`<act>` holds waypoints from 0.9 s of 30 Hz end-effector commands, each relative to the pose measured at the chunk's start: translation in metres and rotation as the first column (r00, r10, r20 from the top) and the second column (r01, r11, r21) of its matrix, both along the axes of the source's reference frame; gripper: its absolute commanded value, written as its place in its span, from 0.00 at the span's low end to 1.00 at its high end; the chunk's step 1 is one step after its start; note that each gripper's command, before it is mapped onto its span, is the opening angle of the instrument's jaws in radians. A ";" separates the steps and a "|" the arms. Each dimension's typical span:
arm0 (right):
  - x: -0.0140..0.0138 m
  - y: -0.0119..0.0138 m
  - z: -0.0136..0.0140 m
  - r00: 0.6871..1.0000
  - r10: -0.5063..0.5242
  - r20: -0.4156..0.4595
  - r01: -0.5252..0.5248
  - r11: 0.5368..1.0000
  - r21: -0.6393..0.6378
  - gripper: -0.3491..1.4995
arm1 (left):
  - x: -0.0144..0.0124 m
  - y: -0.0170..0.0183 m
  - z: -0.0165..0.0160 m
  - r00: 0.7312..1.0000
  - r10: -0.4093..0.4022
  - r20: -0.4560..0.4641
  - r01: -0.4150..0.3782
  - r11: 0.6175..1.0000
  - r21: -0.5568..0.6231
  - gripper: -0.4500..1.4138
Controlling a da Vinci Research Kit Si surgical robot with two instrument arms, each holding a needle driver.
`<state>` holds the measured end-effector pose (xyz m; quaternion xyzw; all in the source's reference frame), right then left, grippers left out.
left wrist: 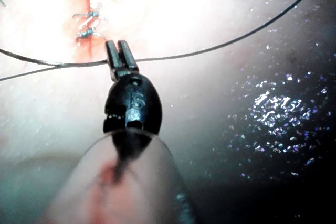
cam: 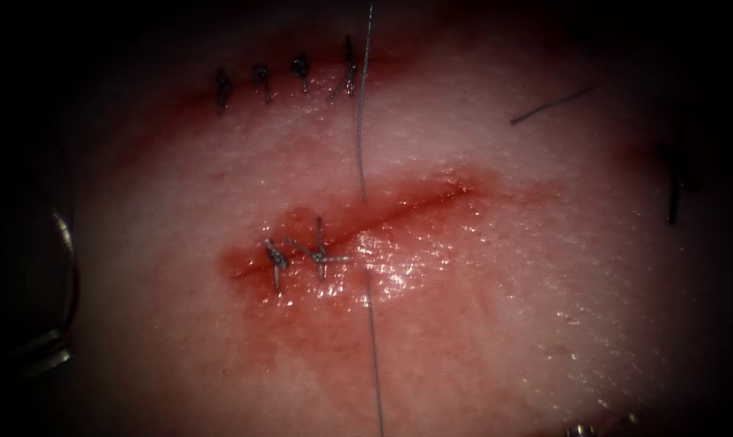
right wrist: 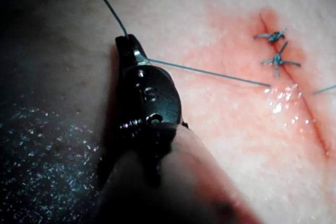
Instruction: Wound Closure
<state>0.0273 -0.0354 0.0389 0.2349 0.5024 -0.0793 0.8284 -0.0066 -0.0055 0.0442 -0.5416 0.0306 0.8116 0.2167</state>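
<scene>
Clearly the left tool point(left wrist: 122, 51) has its jaws slightly parted at the curved needle, which crosses just behind the tips in the left wrist view. The right tool point(right wrist: 127, 43) is pinching the thread: in the right wrist view one strand leaves the jaw tips going up and away, and another runs from the jaws across the tissue point(cam: 504, 283) to the cut point(cam: 415, 202), entering just beside the two knots point(cam: 302, 255). From the endoscope, the thread crosses the cut as one near-vertical line, just right of those knots, which sit at the cut's left end. That view also shows a row of older stitches point(cam: 285, 81) above, well apart from the cut, and a loose thread end point(cam: 551, 105) at upper right. Red fluid point(cam: 277, 324) stains the tissue around and below the cut. Whether the needle is in the tissue cannot be told. Each tool's shaft slants down toward the tissue, jaws in line with the wrist.
</scene>
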 end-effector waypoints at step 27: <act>-0.0066 0.0215 0.0075 0.685 0.712 0.154 -0.714 0.698 -0.050 0.87 | -0.0036 0.0005 0.0051 1.000 0.010 -0.014 -0.009 1.000 0.006 0.00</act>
